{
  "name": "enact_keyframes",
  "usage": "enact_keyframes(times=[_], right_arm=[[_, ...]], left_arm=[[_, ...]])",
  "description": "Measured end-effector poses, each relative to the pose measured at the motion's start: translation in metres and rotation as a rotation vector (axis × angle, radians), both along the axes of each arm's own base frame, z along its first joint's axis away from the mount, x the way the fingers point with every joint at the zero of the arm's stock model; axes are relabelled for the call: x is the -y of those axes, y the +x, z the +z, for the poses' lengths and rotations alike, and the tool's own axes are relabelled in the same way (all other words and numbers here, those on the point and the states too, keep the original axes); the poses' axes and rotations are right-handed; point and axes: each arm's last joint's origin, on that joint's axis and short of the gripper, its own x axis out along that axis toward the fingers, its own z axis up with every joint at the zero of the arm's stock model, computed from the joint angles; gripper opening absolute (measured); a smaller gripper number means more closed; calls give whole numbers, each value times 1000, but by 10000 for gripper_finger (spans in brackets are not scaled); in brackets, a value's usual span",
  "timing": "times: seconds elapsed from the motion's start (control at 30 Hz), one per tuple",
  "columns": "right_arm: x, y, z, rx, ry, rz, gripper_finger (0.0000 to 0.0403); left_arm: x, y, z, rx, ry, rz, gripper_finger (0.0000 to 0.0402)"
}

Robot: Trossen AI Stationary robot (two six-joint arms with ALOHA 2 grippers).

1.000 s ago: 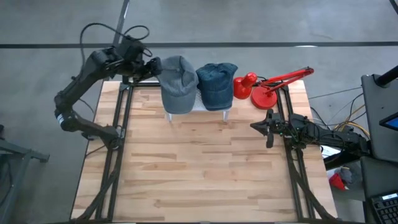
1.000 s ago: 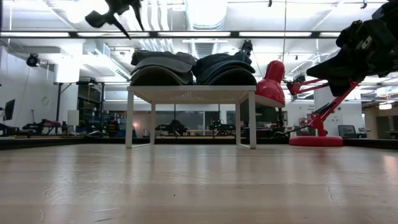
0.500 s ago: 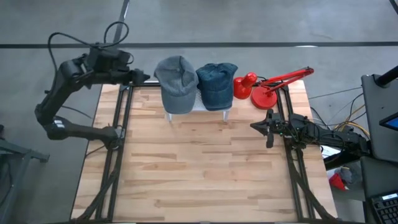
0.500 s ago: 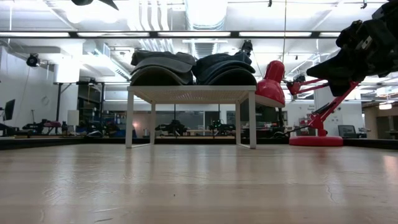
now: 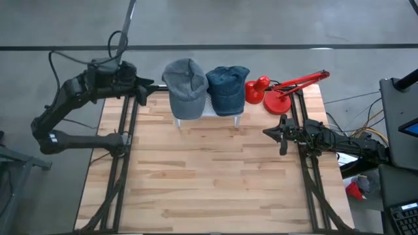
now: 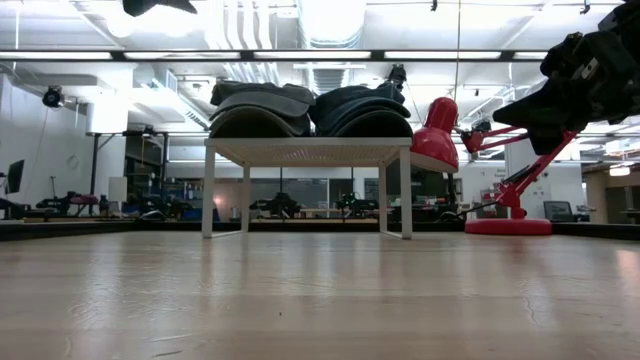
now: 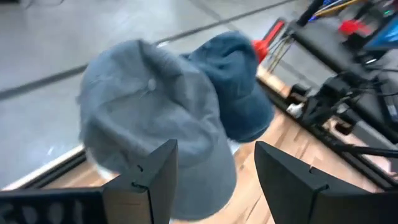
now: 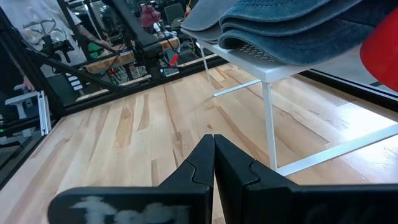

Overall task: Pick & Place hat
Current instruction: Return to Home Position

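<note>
A grey cap (image 5: 185, 88) and a blue denim cap (image 5: 228, 88) lie side by side on a small white stand (image 5: 208, 115) at the table's far edge. Both also show in the left wrist view, grey cap (image 7: 155, 118) and blue cap (image 7: 239, 87). My left gripper (image 5: 145, 90) is open and empty, to the left of the grey cap and apart from it. My right gripper (image 5: 273, 132) is shut and empty at the table's right side, by the right rail.
A red desk lamp (image 5: 281, 91) stands at the far right, next to the blue cap. Dark rails (image 5: 124, 150) run along the table's left and right sides. The bare wooden tabletop (image 5: 209, 176) lies in front of the stand.
My left gripper has drawn away from the grey cap toward the table's left edge and risen a little. It is open and empty. The caps have stayed on the stand.
</note>
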Motion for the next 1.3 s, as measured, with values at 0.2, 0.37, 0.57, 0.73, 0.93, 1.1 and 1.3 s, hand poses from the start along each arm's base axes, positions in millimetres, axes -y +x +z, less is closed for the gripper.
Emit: enact_keyframes(times=[0.2, 0.37, 0.57, 0.73, 0.93, 1.1, 1.3], right_arm=[[0, 0, 0, 0, 0, 0, 8], [0, 0, 0, 0, 0, 0, 8], [0, 0, 0, 0, 0, 0, 8], [0, 0, 0, -1, 0, 0, 8], [0, 0, 0, -1, 0, 0, 9], [0, 0, 0, 0, 0, 0, 8], [0, 0, 0, 0, 0, 0, 8]], left_arm=[[7, -7, -33, 67, 15, -83, 204], [9, -9, -65, 118, 3, -103, 204], [14, -11, -91, 246, 59, -172, 204], [18, -13, -109, 304, 83, -197, 204], [24, -17, -127, 413, 152, -231, 204], [28, -21, -147, 446, 163, -248, 204], [31, -28, -167, 520, 191, -251, 204]])
